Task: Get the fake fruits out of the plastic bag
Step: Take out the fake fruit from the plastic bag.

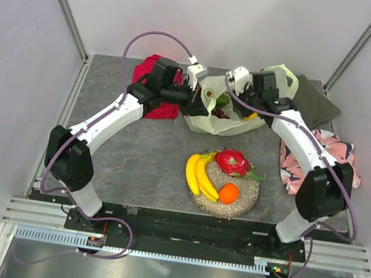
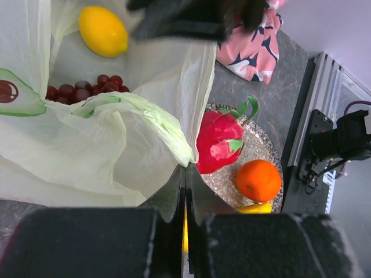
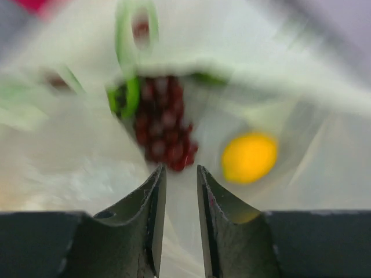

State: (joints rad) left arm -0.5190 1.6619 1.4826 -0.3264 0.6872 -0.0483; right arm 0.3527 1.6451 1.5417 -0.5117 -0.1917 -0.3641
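Note:
The plastic bag [image 1: 211, 112] lies at the back middle of the table, its mouth held open. My left gripper [image 1: 203, 102] is shut on the bag's rim, as the left wrist view shows [image 2: 186, 168]. My right gripper [image 1: 231, 89] is at the bag's mouth, open a little and empty [image 3: 180, 171]. Inside the bag [image 2: 87, 150] lie a lemon [image 2: 103, 30] and dark red grapes [image 2: 81, 90]. Both also show, blurred, in the right wrist view: lemon [image 3: 249, 157], grapes [image 3: 165, 130]. The banana bunch [image 1: 200, 175], dragon fruit [image 1: 232, 163] and orange [image 1: 229, 193] lie on the round dish [image 1: 246, 201].
A red cloth [image 1: 153, 83] lies behind my left arm. An olive cloth [image 1: 318, 102] is at the back right and a pink patterned cloth [image 1: 317, 157] under my right arm. Walls close in the table on three sides.

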